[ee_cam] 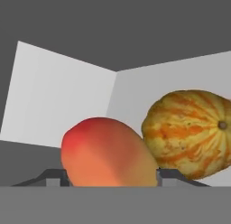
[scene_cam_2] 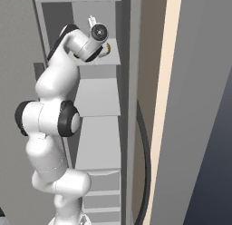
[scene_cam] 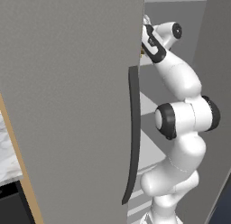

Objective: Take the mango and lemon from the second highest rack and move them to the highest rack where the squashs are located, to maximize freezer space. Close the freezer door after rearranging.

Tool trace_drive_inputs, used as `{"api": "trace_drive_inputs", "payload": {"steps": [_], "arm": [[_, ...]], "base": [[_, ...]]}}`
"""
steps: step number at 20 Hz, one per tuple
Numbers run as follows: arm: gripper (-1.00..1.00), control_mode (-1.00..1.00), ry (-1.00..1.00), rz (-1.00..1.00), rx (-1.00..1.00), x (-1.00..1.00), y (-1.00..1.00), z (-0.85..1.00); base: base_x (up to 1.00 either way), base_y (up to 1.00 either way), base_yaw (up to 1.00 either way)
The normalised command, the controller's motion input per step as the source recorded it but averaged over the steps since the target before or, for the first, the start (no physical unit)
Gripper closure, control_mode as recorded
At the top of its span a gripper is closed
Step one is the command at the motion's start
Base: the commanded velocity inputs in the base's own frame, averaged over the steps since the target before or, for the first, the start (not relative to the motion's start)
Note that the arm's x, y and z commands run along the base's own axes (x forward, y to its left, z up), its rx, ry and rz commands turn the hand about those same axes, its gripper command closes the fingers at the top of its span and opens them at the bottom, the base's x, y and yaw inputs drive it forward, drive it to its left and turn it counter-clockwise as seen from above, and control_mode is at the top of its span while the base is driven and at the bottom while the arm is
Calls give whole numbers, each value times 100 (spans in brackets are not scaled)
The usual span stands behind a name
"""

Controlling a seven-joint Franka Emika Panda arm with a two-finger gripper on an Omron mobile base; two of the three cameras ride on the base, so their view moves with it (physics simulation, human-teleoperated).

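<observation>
Orange-red mango (ee_cam: 108, 153) is framed between the gripper (ee_cam: 112, 177) fingertips, beside a striped squash (ee_cam: 191, 133) at the top of the freezer.

One mango and one squash are seen in the hand view, the two fruits touching or nearly so against the pale back corner — a placement judged to fit the aim of gathering produce on the highest rack (scene_cam_2: 114, 59). The dark fingertips (ee_cam: 57, 177) are set close on either side of the mango, so a grip on it is suggested, though whether the fruit is clamped or merely bracketed cannot be told. The arm is stretched high into the cabinet in both base views, while the freezer door (scene_cam: 67, 105) — two panels, each with a dark curved handle (scene_cam: 133, 133) — is left standing open.
</observation>
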Motion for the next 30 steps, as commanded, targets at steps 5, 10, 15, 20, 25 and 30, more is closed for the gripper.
{"api": "trace_drive_inputs", "payload": {"steps": [5,10,15,20,25,30], "arm": [[100,-100,1,1,0,54,-3,-14],[100,-100,10,4,0,48,-2,-30],[100,-100,9,7,0,25,0,-42],[100,-100,0,8,0,11,-2,-51],[-100,-100,0,7,0,0,0,-66],[-100,-100,-6,0,0,0,-1,-39]], "base": [[0,0,0],[0,0,0],[0,0,0],[0,0,0],[0,0,0],[0,0,0]]}}
